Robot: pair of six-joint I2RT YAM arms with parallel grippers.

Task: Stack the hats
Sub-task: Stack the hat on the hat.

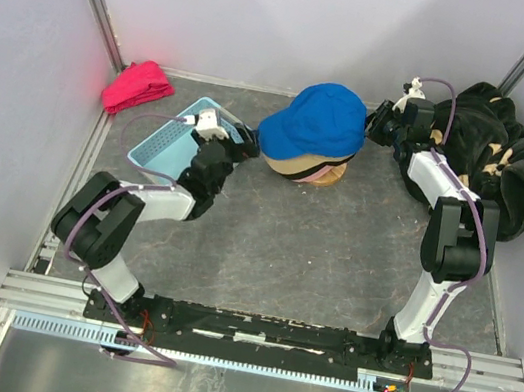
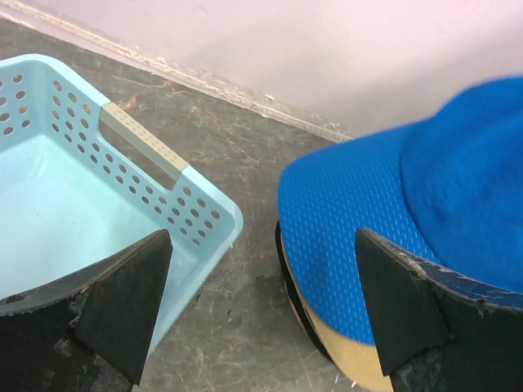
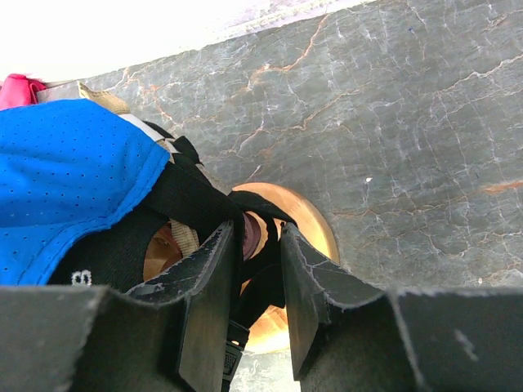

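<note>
Where the dark, veined table [image 1: 312, 256] runs back to pale walls [image 1: 273, 15] on three sides, a red-pink cloth bundle [image 1: 137, 86] lies in the far left corner. A light blue perforated basket [image 1: 161, 146] sits near it, and a heap of black plush fabric [image 1: 497, 156] with beige flowers fills the far right. The stack of hats [image 1: 314, 144] stands at the middle back of the table, with the blue cap [image 1: 322, 115] on top and a tan cap [image 1: 293, 166] and a pink cap [image 1: 326, 178] edging out beneath. The left arm [image 1: 127, 213] is folded low, elbow out to the left. Its left gripper [image 2: 261, 269] sits between the basket's corner and the blue brim, jaws spread wide. The right arm [image 1: 447, 239] reaches up and inward to the rear of the stack. The right gripper [image 3: 260, 245] has its jaws a little apart with dark strap fabric showing in the gap, and whether they pinch it cannot be told
</note>
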